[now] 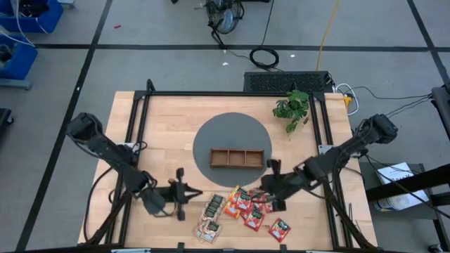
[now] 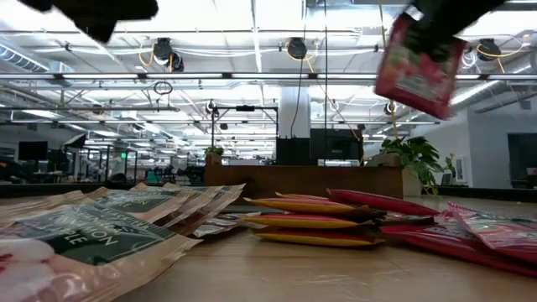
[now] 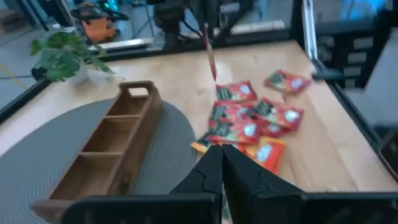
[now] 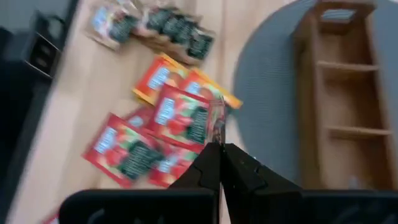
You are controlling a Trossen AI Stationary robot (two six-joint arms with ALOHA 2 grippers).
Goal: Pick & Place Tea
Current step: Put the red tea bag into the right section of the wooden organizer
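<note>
Right of centre in the high view's lower half, the right gripper (image 1: 271,188) pinches a red tea packet (image 2: 419,65) by its edge, lifted clear of the table; the low view shows it hanging tilted at upper right. Below it the other tea packets (image 1: 246,209) lie in a loose heap, pale ones (image 1: 211,218) at its left. Lower left, the left gripper (image 1: 188,193) is pressed together, empty. Above both, the wooden tray (image 1: 237,158) sits on a grey mat (image 1: 204,137).
</note>
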